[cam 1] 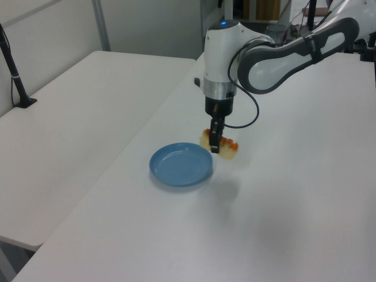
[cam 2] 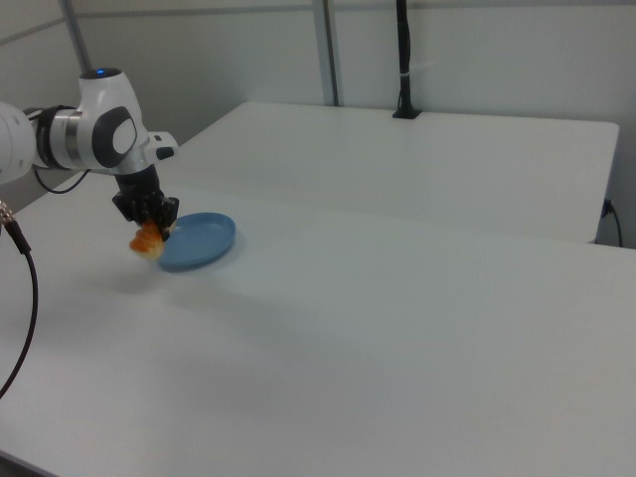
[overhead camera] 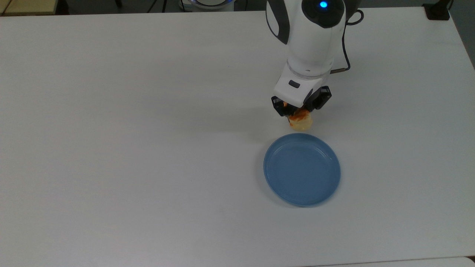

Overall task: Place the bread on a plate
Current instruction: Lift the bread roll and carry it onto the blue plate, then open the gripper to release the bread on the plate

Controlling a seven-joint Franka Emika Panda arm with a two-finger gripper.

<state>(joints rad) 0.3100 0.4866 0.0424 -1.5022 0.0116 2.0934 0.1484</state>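
The bread (overhead camera: 301, 121) (cam 1: 220, 145) (cam 2: 147, 240), a pale yellow bun with glossy orange-brown lumps on top, hangs in the air off the table. My gripper (overhead camera: 300, 110) (cam 1: 215, 143) (cam 2: 145, 223) is shut on it from above, and the gripper body hides part of it in the top view. The round blue plate (overhead camera: 301, 168) (cam 1: 180, 165) (cam 2: 199, 239) lies flat on the white table with nothing on it. In the top view the bread sits just above the plate's upper rim; in the left view it hovers at the plate's right edge.
The white table (overhead camera: 148, 129) stretches wide to the top view's left of the plate. A second white table (cam 1: 76, 106) stands beside it in the left view. A black post (cam 2: 402, 60) rises at the back in the right view.
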